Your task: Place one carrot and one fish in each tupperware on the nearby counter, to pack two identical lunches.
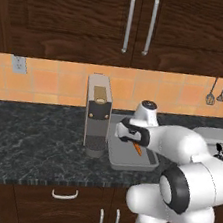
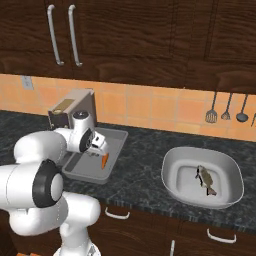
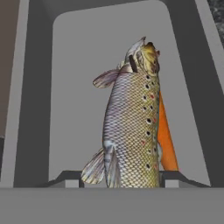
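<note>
My gripper [image 3: 119, 180] hangs low over the long rectangular tupperware [image 3: 35, 109], shut on a speckled brown fish [image 3: 131, 122] that stretches away from the fingertips towards the tray floor. An orange carrot [image 3: 167, 140] lies in the tray just beside and under the fish. In the left base view the gripper [image 1: 134, 143] is above the tray [image 1: 126, 163] with the carrot [image 1: 137, 149] below it. The right base view shows the gripper [image 2: 100, 151], the carrot [image 2: 104, 161] and the tray [image 2: 82, 175]. The rounded tupperware [image 2: 172, 165] to the right holds another fish [image 2: 206, 181].
A tall coffee machine [image 1: 96, 116] stands on the dark marbled counter [image 1: 29, 131], touching the tray's left side. Kitchen utensils [image 2: 225, 110] hang on the tiled wall behind the bowl. Dark wall cabinets [image 1: 139, 21] sit above the counter.
</note>
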Motion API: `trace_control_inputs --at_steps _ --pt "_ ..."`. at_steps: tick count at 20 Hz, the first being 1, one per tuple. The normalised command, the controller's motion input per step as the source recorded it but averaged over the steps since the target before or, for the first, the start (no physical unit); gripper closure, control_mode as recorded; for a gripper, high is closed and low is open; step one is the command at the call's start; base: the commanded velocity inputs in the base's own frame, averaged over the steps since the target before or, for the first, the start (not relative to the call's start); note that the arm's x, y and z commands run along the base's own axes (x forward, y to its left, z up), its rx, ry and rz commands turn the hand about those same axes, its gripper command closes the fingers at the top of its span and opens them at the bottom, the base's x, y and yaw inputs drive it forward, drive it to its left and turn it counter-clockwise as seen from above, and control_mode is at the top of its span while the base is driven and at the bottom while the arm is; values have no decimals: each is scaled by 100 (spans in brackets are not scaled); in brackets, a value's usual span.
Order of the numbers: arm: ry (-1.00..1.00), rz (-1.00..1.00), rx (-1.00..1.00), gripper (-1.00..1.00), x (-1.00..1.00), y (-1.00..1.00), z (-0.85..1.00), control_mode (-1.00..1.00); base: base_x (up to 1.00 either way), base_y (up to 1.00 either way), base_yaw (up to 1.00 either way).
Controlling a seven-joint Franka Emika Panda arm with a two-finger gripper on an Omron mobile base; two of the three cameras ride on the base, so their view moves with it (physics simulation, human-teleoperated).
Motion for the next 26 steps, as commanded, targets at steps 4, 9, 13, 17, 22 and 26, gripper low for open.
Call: trace_control_inputs --at_steps 4,9,13,17,22,26 --pt "0 0 -2 100 31 0 -40 -100 0 0 0" --pt "-1 0 -4 100 28 0 -41 -100 0 0 0" --pt "-4 0 -3 -100 29 0 -28 -100 0 0 0" --pt "-9 -2 0 -100 -5 0 37 -100 0 0 0" --pt "-15 -6 0 -100 -14 0 53 -100 0 0 0" --pt "-11 -6 -1 -100 -13 -3 13 -100 0 0 0"
